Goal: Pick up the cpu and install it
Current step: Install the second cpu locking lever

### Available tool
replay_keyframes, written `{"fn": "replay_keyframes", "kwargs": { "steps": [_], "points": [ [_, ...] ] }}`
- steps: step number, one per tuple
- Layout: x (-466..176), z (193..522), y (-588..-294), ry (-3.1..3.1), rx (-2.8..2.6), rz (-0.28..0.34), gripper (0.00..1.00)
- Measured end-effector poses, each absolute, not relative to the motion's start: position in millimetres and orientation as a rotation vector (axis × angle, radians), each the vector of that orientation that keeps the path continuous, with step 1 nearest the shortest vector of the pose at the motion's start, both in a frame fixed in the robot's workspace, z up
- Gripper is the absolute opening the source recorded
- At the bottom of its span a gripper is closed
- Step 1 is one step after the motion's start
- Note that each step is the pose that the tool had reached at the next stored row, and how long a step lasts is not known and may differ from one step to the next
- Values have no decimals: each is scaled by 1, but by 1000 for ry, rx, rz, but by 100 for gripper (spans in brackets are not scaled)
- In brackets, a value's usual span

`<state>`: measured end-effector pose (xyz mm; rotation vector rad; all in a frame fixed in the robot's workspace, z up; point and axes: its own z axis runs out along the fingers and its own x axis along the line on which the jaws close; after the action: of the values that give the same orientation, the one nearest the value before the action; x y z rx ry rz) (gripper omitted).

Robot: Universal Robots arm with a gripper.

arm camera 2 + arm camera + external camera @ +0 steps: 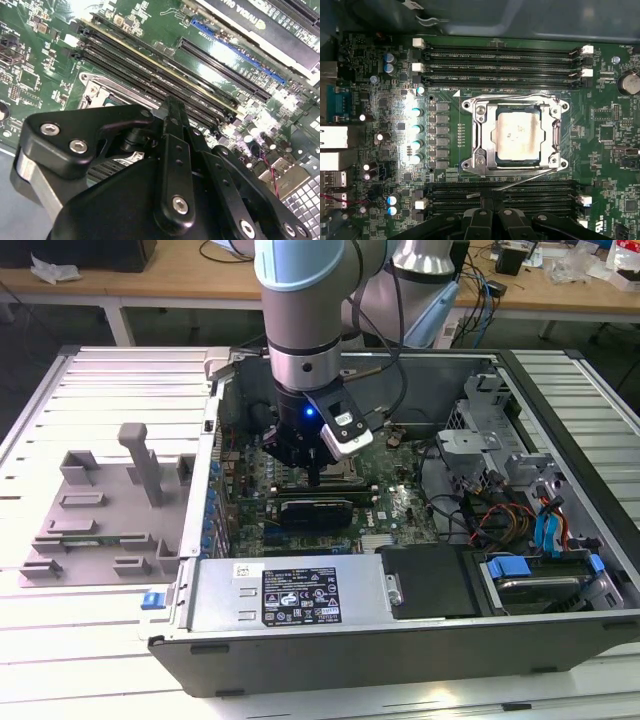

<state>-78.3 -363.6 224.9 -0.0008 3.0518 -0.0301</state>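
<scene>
In the exterior view the gripper [314, 478] hangs inside the open computer case [560, 630], low over the motherboard [400, 510]. In the second wrist view its black linkage sits above the memory slots [150, 75]; the fingers are together. In the first wrist view the cpu [518, 136] lies seated in the socket frame [479, 135]

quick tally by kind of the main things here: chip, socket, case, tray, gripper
cpu, sitting in the socket: 1
socket frame: 1
computer case: 1
grey fixture tray: 1
gripper, above the motherboard: 1
total: 5
</scene>
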Motion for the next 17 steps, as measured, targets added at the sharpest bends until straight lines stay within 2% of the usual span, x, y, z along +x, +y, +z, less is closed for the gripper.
{"fn": "replay_keyframes", "kwargs": {
  "steps": [17],
  "points": [
    [-78, 223, -363, 3051, -19, -17, 11]
  ]
}}
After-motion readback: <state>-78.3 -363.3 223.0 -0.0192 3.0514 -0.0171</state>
